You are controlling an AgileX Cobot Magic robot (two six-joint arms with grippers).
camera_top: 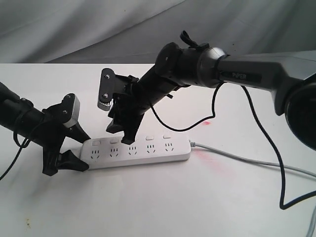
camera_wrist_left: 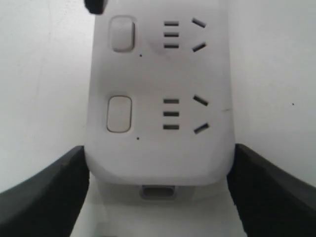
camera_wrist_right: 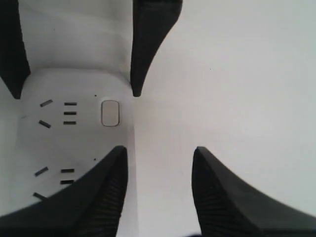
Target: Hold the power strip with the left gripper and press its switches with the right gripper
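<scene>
The white power strip (camera_top: 148, 153) lies on the white table, with its grey cable (camera_top: 247, 160) running off to the right. My left gripper (camera_top: 83, 150) is shut on the strip's rounded left end. In the left wrist view its black fingers (camera_wrist_left: 44, 197) press both sides of the power strip (camera_wrist_left: 158, 143), with two switches (camera_wrist_left: 119, 114) in sight. My right gripper (camera_top: 122, 136) is open. One fingertip (camera_top: 131, 140) hovers over the switch row around the third button and hides it, while the other hangs behind the strip. The right wrist view shows the right gripper (camera_wrist_right: 159, 150) spread, the end switch (camera_wrist_right: 109, 113) uncovered.
A black cable (camera_top: 276, 163) loops from the right arm down onto the table at the right. Faint red stains (camera_top: 207, 155) mark the table beside the strip's right end. A grey cloth (camera_top: 74, 24) hangs behind the table.
</scene>
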